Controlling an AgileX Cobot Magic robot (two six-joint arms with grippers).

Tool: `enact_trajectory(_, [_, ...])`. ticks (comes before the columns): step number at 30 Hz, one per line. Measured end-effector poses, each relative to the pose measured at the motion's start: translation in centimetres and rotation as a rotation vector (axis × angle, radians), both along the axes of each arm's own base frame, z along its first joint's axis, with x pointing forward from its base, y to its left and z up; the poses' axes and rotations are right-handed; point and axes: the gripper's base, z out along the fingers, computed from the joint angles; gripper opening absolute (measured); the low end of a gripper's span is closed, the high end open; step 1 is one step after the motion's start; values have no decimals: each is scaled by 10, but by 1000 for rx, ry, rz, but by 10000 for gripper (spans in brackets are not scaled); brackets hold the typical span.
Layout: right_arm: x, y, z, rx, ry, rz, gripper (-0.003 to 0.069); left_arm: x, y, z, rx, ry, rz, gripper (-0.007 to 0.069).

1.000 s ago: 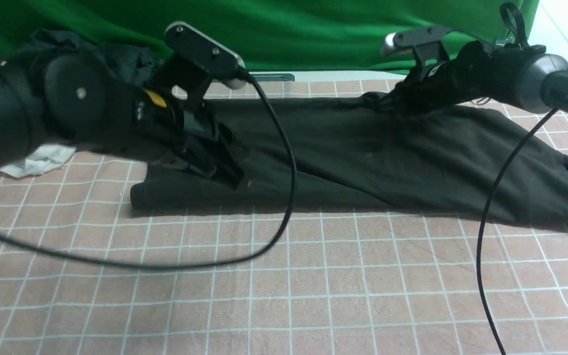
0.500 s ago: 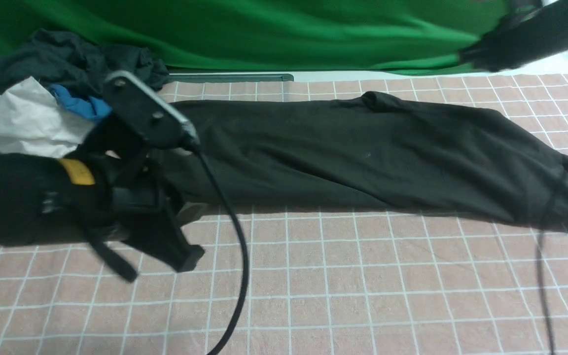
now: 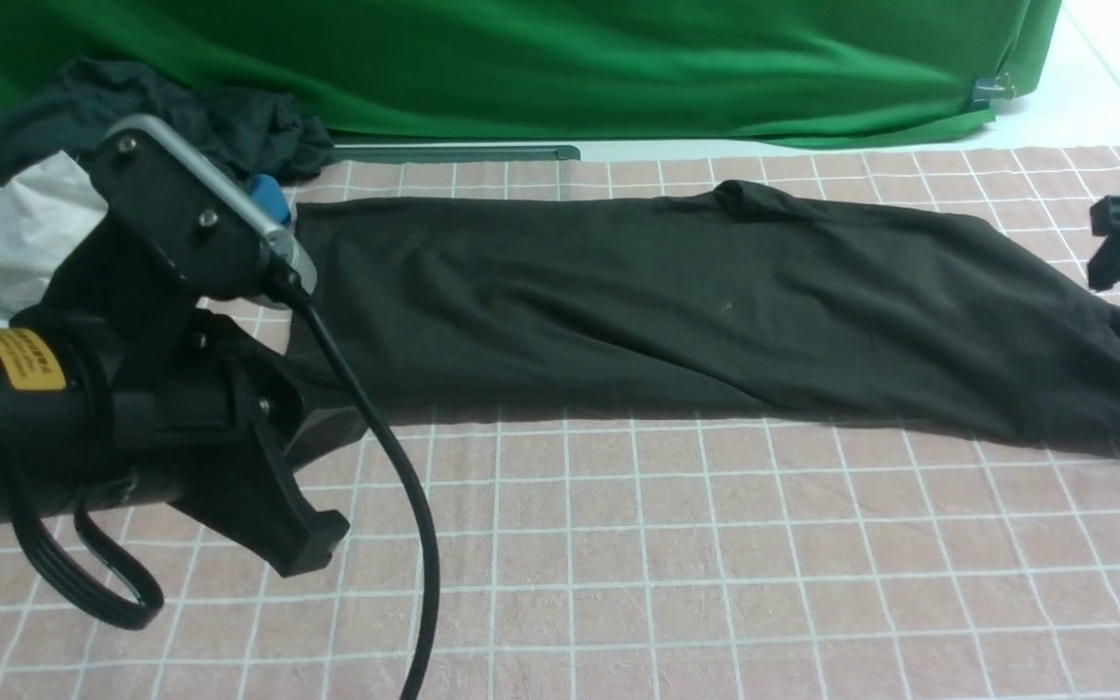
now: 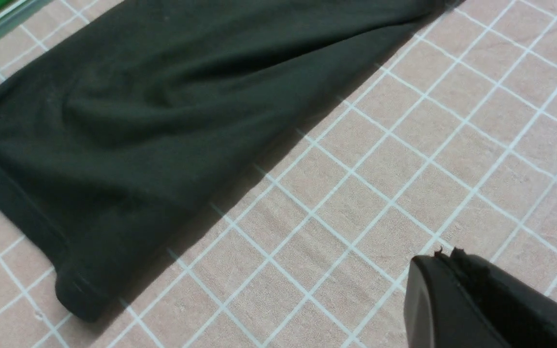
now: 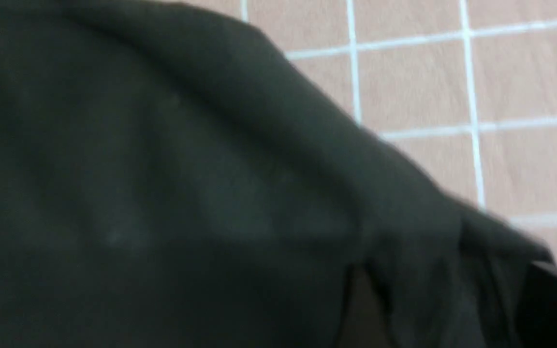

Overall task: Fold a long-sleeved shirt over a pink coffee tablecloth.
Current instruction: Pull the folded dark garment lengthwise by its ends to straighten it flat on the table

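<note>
Front view: The long-sleeved shirt (image 3: pixel 560 311) lies on the pink coffee tablecloth (image 3: pixel 764 583), toward its far side, as a long dark band. Long axis runs left to right, the right end slanting somewhat nearer the robot. Both long edges look fairly even, apart from a small raised pucker (image 3: pixel 750 199) on the far edge. Assessment: a lengthwise fold appears made, the sleeves probably tucked in, though no sleeve can be made out. Left: shortening the band end to end, then squaring. Left arm (image 3: pixel 132 389) stands over the near left part of the cloth, partly in front of the shirt's left end. Garment heap (image 3: pixel 161 122) lies beyond it.

Left wrist view: Left tool (image 4: pixel 445 258) has its fingers together, over bare cloth and apart from the shirt. A straight stitched line beside the shirt's left end suggests the bottom hem; if so, the hem points left and the neck would lie toward the right. Neck not identifiable, so this is tentative.

Right wrist view: Blurred. Right tool (image 5: pixel 452 295) has its fingers apart over the shirt's right end, clamped on nothing visible; contact cannot be told. Likely next: a grip on that end.
</note>
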Motion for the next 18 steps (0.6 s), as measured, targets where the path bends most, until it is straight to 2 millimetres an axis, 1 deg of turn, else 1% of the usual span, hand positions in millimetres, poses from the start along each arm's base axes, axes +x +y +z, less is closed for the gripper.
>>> enact_trajectory(4, [11, -5, -14, -34, -63, -12, 425, 0, 0, 0, 0, 0, 0, 15])
enact_trajectory(7, [15, -6, -25, -31, -56, -18, 427, 0, 0, 0, -1, 0, 0, 15])
enact_trajectory(8, [16, -6, -32, -27, -43, -19, 427, 0, 0, 0, -2, 1, 0, 15])
enact_trajectory(11, [17, -3, -42, -16, -24, -16, 428, 0, 0, 0, -2, 1, 0, 15])
enact_trajectory(18, [20, 6, -50, 12, -10, -13, 428, 0, 0, 0, -4, -3, 2, 15])
